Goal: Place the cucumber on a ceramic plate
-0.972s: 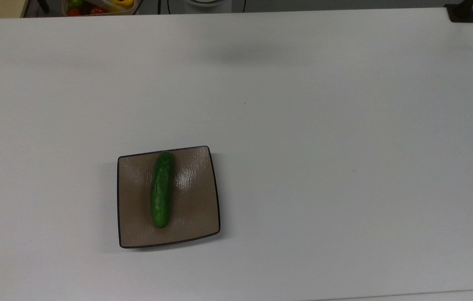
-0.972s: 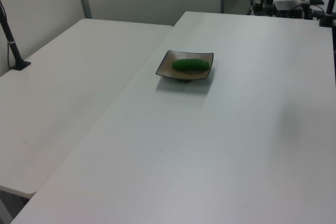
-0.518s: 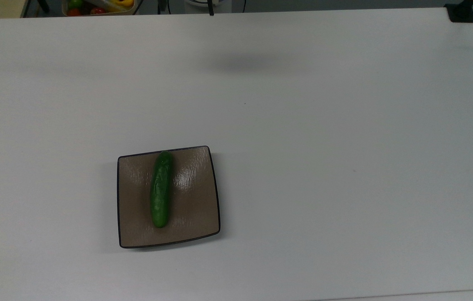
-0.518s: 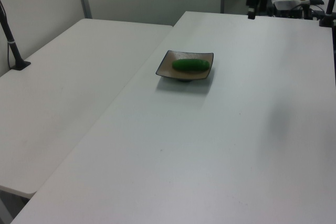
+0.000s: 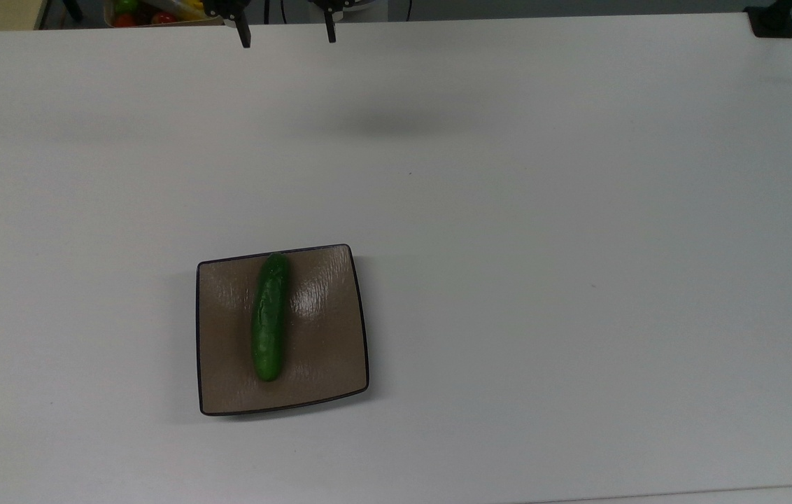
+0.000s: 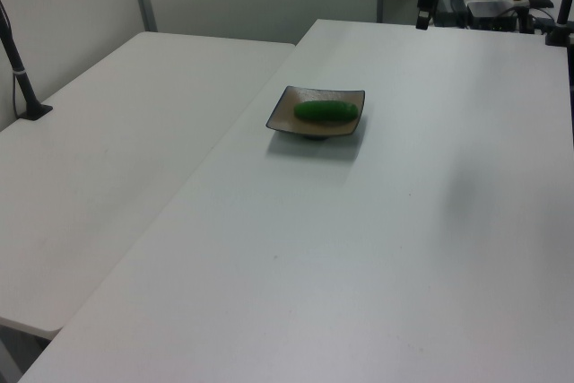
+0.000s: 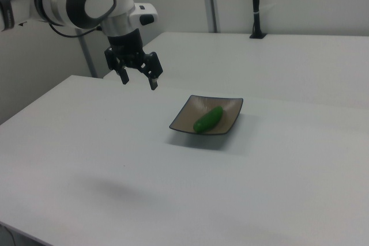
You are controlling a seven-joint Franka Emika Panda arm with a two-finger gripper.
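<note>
The bright green cucumber (image 5: 269, 318) lies lengthwise on the square tan-brown ceramic plate (image 5: 326, 350), left of the plate's middle in the top view. Both also appear in the left view, cucumber (image 6: 326, 111) on plate (image 6: 285, 114), and in the right view, cucumber (image 7: 208, 119) on plate (image 7: 190, 110). My gripper (image 5: 288, 40) hangs open and empty at the top edge of the top view, high above the table and far from the plate. In the right view the gripper (image 7: 139, 82) hovers to the plate's left, fingers pointing down.
A bin of colourful toy produce (image 5: 158, 10) sits beyond the table's far edge in the top view. A black clamp (image 5: 774, 21) holds the top view's upper right corner. A second white table (image 6: 117, 132) with a black pole (image 6: 22, 78) adjoins.
The gripper has come into the top view from the top edge. Its shadow on the table shifted. Cucumber and plate have not moved.
</note>
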